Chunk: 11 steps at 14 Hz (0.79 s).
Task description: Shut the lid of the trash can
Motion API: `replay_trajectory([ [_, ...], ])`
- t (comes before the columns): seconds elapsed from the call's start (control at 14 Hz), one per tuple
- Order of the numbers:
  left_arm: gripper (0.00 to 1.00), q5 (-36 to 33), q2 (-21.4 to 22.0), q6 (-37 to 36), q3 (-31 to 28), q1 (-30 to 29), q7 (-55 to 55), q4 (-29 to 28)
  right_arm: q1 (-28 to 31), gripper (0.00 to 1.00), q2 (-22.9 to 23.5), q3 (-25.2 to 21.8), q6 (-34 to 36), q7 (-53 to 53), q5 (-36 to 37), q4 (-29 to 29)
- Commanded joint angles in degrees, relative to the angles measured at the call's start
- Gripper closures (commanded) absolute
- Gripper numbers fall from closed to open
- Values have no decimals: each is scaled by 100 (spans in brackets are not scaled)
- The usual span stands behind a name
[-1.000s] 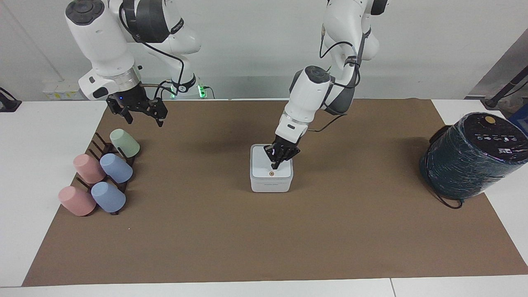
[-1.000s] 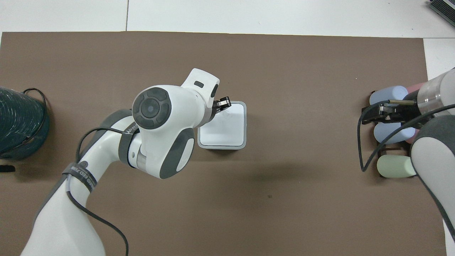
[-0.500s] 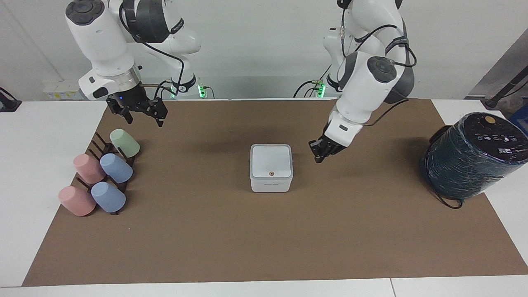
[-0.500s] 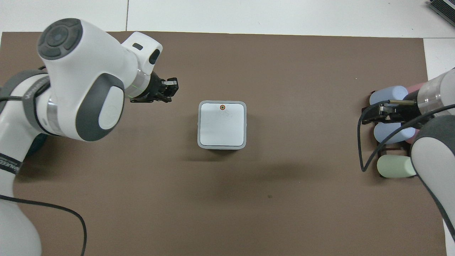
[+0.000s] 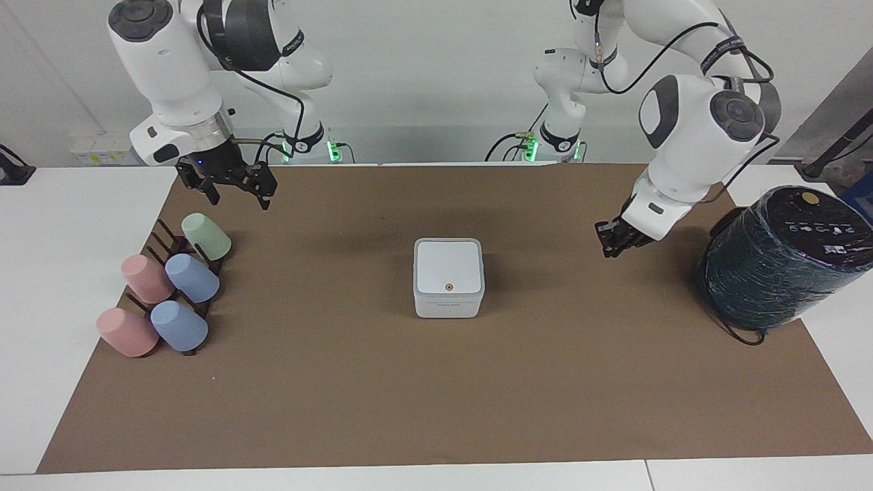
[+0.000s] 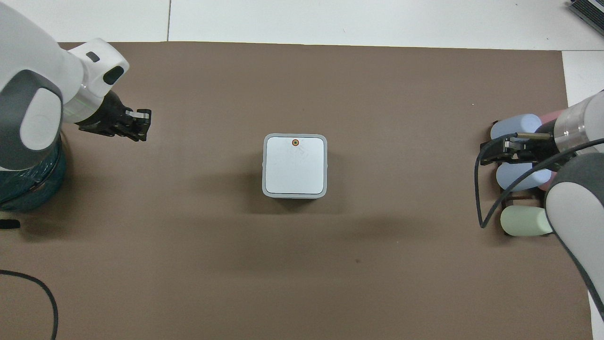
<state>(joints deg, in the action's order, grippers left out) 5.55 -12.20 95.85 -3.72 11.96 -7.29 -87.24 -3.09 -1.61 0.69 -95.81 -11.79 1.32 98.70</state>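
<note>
the trash can [image 5: 448, 286] [image 6: 294, 166] sat in the middle of the brown mat [image 5: 436, 382] [image 6: 302, 264]. it was a small white box with round corners. its lid [image 5: 448, 266] [image 6: 295, 164] lay flat on top, shut, with a little orange dot [image 5: 448, 287] [image 6: 295, 142] near the edge that was farther from the robots. nothing touched it.

the left gripper [image 5: 609, 247] [image 6: 140, 126] was up in the air over the bare mat, between the trash can and a big dark wrapped roll [image 5: 784, 256] [image 6: 28, 182] at the left arm's end of the table. its fingers looked pressed close together and held nothing.

the right gripper [image 5: 235, 194] [image 6: 495, 153] waited over a dark rack of cups [image 5: 170, 283] [image 6: 521, 174] at the right arm's end of the table. the cups were pink, blue and green and lay on their sides. its fingers were spread apart and held nothing.
</note>
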Motion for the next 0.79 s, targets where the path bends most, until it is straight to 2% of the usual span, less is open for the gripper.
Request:
replay_trajectory([
  [0.0,58,-133,446,-259,56,-194,105,-38,45,0,-120,2,-140,116,-44,150],
  [0.14,34,-133,622,-268,56,-212,97,-38,45,0,-111,2,-140,116,-44,150],
  [0.29,6,-316,693,-251,56,-212,97,-38,45,0,-120,2,-140,116,-44,150],
  [0.36,0,-387,702,-224,65,-203,105,-38,45,0,-111,2,-140,116,-44,150],
  [0.71,0,-423,728,-154,56,-212,438,-30,45,0,-120,2,-140,116,-44,150],
])
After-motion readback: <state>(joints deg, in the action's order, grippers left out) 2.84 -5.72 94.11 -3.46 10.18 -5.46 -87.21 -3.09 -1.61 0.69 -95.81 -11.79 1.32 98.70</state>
